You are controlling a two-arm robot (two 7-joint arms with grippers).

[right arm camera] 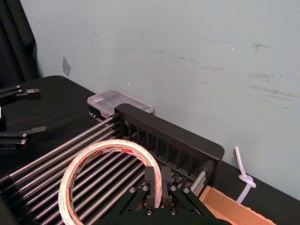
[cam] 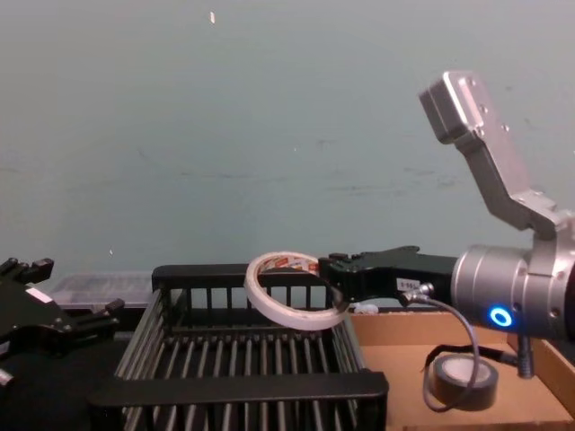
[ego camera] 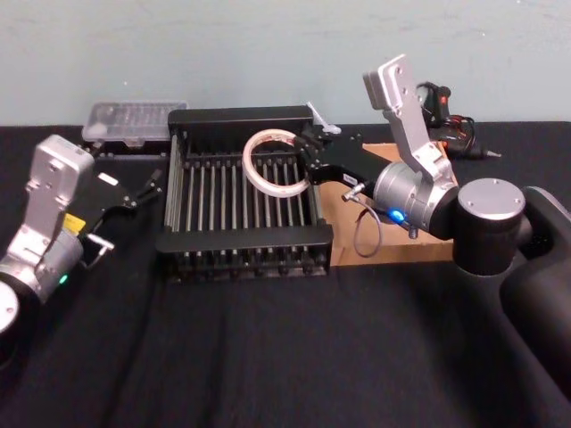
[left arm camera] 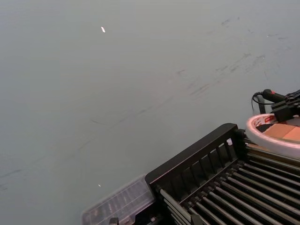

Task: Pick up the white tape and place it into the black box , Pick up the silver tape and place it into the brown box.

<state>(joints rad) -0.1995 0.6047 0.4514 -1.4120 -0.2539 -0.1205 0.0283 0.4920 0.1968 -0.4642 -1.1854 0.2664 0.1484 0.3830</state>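
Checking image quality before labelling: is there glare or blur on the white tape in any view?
Left wrist view: the white tape glows overexposed at the frame edge. Right wrist view: it is sharp, red print legible, in the right gripper. Chest view: it looks slightly soft.

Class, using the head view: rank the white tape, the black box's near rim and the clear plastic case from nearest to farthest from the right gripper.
1. White tape, gripped in the right gripper.
2. Black box near rim, below it.
3. Clear plastic case, far left corner.

brown box (ego camera: 375, 254): mostly behind right arm | black box (left arm camera: 220, 183): cut by left wrist frame edge
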